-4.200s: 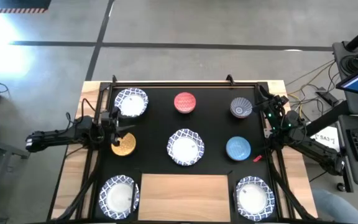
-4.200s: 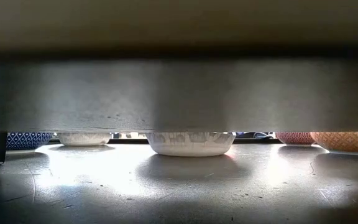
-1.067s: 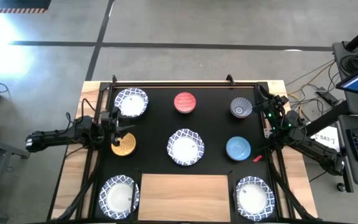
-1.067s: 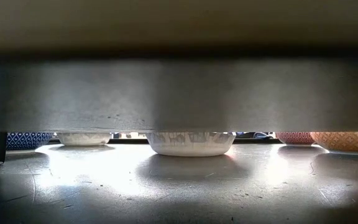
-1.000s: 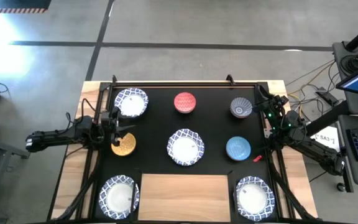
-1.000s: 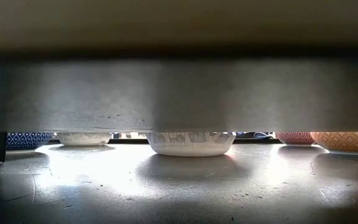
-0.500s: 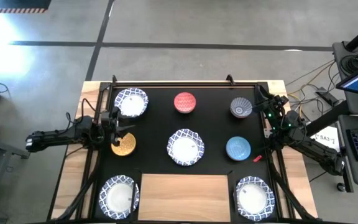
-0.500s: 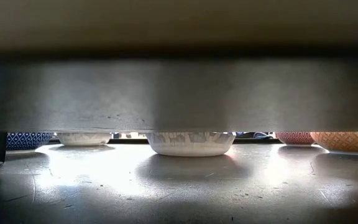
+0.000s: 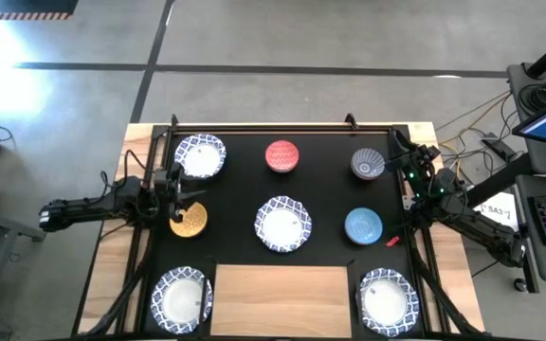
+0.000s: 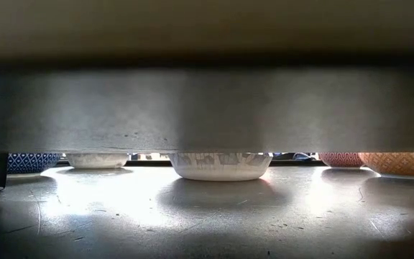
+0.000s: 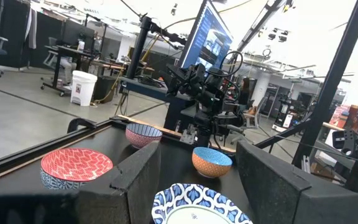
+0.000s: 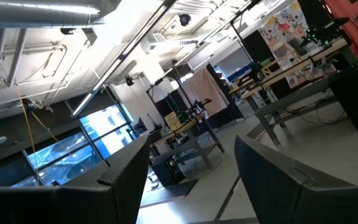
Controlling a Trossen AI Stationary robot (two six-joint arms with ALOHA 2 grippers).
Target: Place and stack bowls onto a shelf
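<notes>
Nothing had changed over the preceding seconds: both arms and every bowl stood exactly where they had been, so I judged the task had not yet begun. The black mat (image 9: 282,204) filled the centre of the high view, and the shelf (image 9: 282,299), a light-wood board at the lower middle of the frame, was bare.

Each bowl was empty and none was stacked. Four large white bowls with blue rims lay on the mat: one at centre (image 9: 283,224), one at upper left (image 9: 200,155), one at lower left (image 9: 180,297) just beside the shelf, and one at lower right (image 9: 385,297). The smaller ones were the red bowl (image 9: 282,156) at upper centre, the plain blue bowl (image 9: 363,225) at right, the blue-grey patterned bowl (image 9: 367,164) at upper right, and the yellow-gold bowl (image 9: 189,220) at left.

The left gripper (image 9: 172,193) waited at the mat's left edge, fingers spread, empty, next to the yellow-gold bowl. The right gripper (image 9: 403,156) waited at the upper right, fingers likewise spread and empty.
</notes>
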